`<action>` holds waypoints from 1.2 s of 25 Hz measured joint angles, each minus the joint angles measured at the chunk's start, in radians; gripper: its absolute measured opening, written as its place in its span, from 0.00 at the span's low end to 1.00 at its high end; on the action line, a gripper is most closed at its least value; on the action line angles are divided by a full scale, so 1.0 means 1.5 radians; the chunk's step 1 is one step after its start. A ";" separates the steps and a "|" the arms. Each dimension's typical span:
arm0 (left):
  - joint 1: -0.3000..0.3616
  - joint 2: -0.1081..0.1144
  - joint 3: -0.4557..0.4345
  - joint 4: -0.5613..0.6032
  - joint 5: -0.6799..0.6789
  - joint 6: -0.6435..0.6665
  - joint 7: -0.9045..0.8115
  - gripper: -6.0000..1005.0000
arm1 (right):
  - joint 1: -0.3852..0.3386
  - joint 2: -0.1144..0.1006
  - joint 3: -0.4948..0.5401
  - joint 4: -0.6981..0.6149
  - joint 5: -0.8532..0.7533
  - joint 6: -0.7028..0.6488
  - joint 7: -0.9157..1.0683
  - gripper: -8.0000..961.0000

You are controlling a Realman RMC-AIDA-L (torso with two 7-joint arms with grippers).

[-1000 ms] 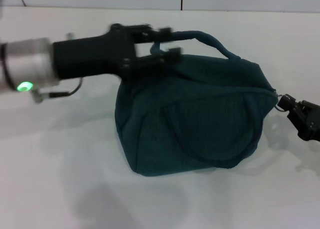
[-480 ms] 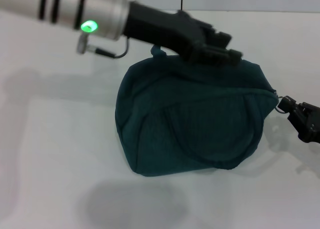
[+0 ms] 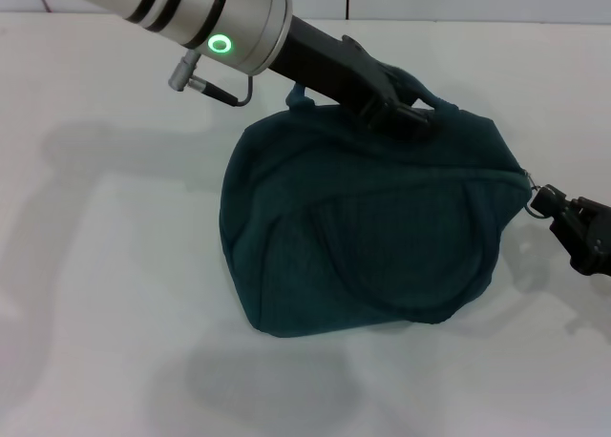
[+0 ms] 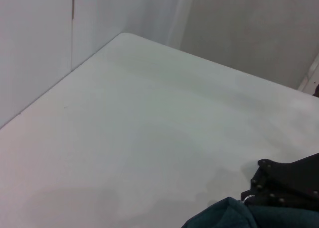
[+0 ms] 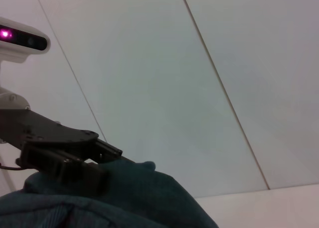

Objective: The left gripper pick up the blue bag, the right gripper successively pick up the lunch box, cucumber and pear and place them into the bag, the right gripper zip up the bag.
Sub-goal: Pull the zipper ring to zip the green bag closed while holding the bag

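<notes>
Blue bag (image 3: 368, 232) sitting on white counter (image 3: 115, 265), looking zipped, presumably packed. You are keeping left hand (image 3: 399, 101) over bag's top by far handle (image 3: 434, 98); grip state unclear, cannot tell. Right hand (image 3: 579, 229) clenching ring pull (image 3: 540, 198) at bag's end, likely finishing zip.

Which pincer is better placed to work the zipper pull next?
Right. The right pincer sits at the blue bag's right end, right at the metal ring pull. The left pincer is over the bag's top by the handle, away from the pull.
</notes>
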 joint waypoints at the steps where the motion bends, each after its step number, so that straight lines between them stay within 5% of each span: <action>1: 0.000 0.000 0.000 0.000 0.002 -0.001 0.000 0.49 | 0.000 0.000 0.000 0.000 0.000 -0.001 0.000 0.02; 15: 0.010 0.001 0.010 0.014 0.012 -0.001 0.006 0.48 | 0.001 0.000 0.000 0.000 0.000 -0.007 0.000 0.02; 23: 0.023 0.000 0.010 0.027 0.016 -0.003 0.011 0.24 | 0.001 0.000 0.000 0.000 0.004 -0.007 0.000 0.02; 30: 0.030 0.001 0.006 0.027 0.011 -0.002 0.012 0.19 | 0.001 0.000 0.003 0.000 0.006 -0.060 0.000 0.02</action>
